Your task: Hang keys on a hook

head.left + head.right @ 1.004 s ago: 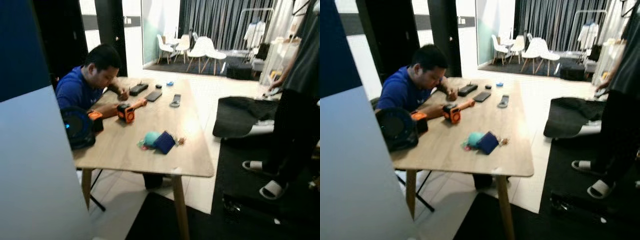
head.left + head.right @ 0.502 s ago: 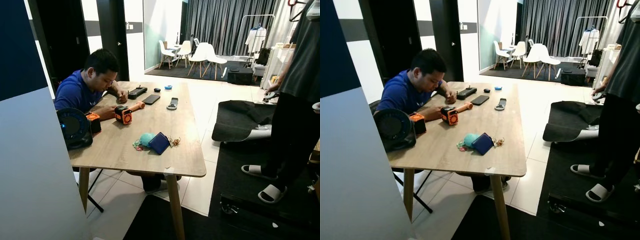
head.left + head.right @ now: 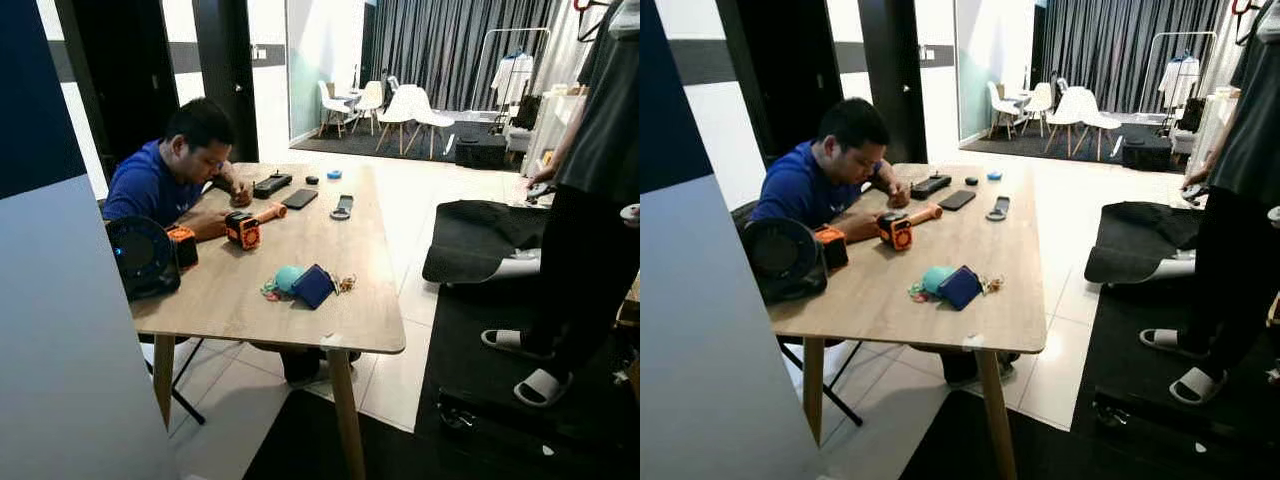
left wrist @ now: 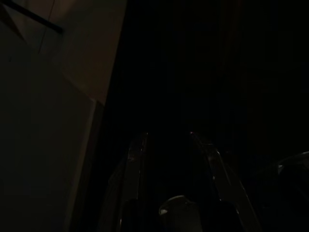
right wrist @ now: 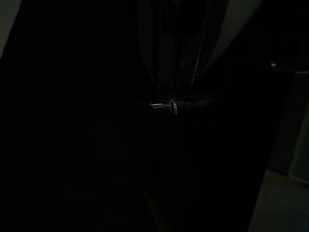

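While the robot stands off from the wooden table (image 3: 250,290), the keys (image 3: 345,284) are held in the right gripper's fingertips, a small glinting bunch; on the table top near the front edge lies a dark blue pouch (image 3: 313,286), with a teal ball-like thing (image 3: 287,278) just beside the pouch. A seated person (image 3: 165,180) in a blue shirt works at the far left of the table beside an orange and black tool (image 3: 241,229), and a second person (image 3: 590,190) in dark clothes stands on the black mat to the right. No hook can be made out with any certainty in the room. The left gripper (image 4: 168,145) appears in its dark wrist view with its two fingers spread apart and nothing between them; the right gripper (image 5: 174,72) hangs in shade (its view shows little but the faint metallic glint of the keys), its fingers closed on them. Judging from this, the task is partway along: the carry to the hook, with the pick-up already done. The next move calls for bringing the held keys to the hook; being small, flat and loose, they likely still need a careful pinch on the ring.
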